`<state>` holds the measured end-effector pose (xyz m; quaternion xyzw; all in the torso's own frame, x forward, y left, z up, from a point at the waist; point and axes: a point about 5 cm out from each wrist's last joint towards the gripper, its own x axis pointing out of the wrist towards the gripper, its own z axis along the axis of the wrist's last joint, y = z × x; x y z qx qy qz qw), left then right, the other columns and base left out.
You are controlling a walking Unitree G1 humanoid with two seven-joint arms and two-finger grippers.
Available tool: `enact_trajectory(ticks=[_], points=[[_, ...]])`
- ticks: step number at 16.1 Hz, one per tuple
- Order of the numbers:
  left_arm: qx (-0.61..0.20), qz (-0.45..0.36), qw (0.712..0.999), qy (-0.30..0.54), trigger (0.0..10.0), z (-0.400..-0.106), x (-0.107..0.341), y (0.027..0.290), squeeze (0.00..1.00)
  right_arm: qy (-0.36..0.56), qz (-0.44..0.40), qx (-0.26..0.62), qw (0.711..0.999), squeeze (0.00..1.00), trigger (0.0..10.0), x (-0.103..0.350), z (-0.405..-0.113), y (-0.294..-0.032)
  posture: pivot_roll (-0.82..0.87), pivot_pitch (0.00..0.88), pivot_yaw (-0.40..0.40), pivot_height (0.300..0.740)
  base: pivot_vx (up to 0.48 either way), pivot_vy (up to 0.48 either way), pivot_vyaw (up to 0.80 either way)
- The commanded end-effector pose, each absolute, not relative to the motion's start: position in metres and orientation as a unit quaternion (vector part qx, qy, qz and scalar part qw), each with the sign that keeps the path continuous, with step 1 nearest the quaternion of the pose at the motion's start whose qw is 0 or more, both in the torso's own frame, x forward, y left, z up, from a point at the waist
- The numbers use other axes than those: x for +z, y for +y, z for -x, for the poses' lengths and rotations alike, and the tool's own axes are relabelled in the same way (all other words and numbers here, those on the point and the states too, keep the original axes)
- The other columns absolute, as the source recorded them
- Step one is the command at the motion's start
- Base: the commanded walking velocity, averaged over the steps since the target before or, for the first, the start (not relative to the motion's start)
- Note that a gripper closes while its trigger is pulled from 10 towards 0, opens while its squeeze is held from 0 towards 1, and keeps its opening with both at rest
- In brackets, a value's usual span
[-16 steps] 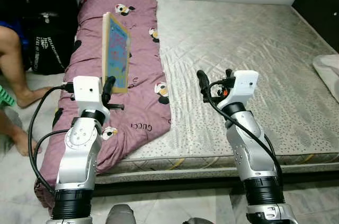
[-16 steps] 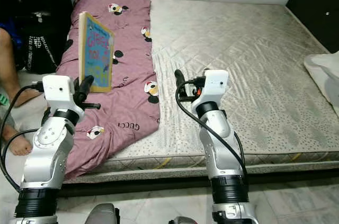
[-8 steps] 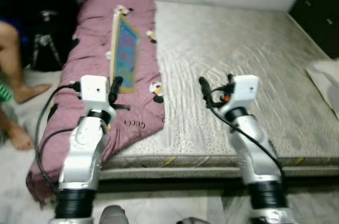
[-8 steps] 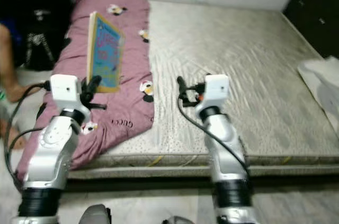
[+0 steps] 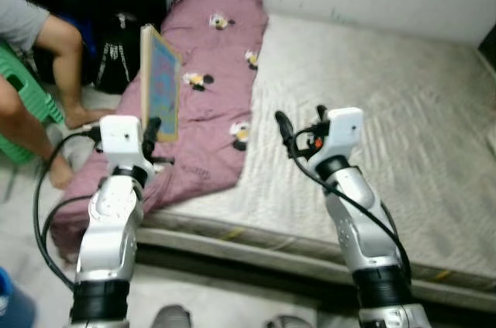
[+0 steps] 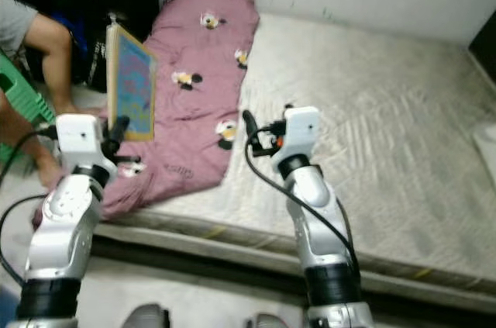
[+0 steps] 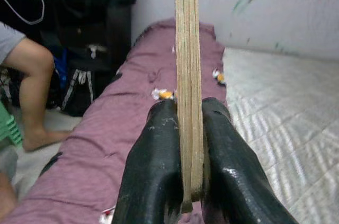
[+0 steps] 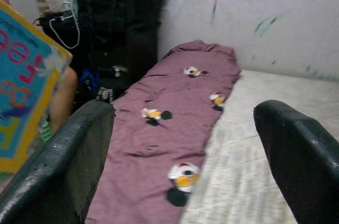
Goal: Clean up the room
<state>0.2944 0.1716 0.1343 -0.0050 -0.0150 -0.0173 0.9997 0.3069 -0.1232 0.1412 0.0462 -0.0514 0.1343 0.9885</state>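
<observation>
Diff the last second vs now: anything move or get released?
The camera and both hands moved: the view swung left, bringing more of the seated person into frame. Nothing was grabbed or released. The left hand stays clamped on the upright book above the purple blanket; the right hand still hovers open over the mattress.

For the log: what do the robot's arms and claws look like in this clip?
Both arms are silver jointed segments with black collars near the base. Each wrist carries a white box-shaped housing. Loose black cables loop alongside each arm. The left claw and the right claw each have two long, rounded black fingers; red-orange wiring shows beside the right housing.
</observation>
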Motion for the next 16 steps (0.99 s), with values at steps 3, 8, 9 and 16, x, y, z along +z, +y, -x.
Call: enact_trajectory(ticks=[3,8,9,16], points=[[-0.039,0.01,0.999,-0.033,10.0,-0.2947,0.141,0.1597,0.0,-0.046,-0.044,0.118,0.991,0.0,10.0,0.1399,-0.3064,-0.133,0.0,0.0,-0.086,0.74,0.0,-0.171,0.0],[-0.04,0.015,0.999,-0.033,10.0,-0.2943,0.1403,0.1593,0.0,-0.033,-0.055,0.111,0.992,0.0,10.0,0.1379,-0.3069,-0.1345,0.0,0.0,-0.088,0.74,0.0,-0.416,-0.26],[-0.04,0.015,0.999,-0.033,10.0,-0.2942,0.1401,0.1591,0.0,-0.036,-0.052,0.11,0.992,0.0,10.0,0.1385,-0.3067,-0.1349,0.0,0.0,-0.088,0.74,0.0,-0.48,-0.8],[-0.041,0.019,0.998,-0.032,10.0,-0.2945,0.1396,0.1577,0.0,-0.038,-0.046,0.109,0.992,0.0,10.0,0.1395,-0.3066,-0.1362,0.0,0.0,-0.09,0.74,0.0,-0.48,-0.07]])
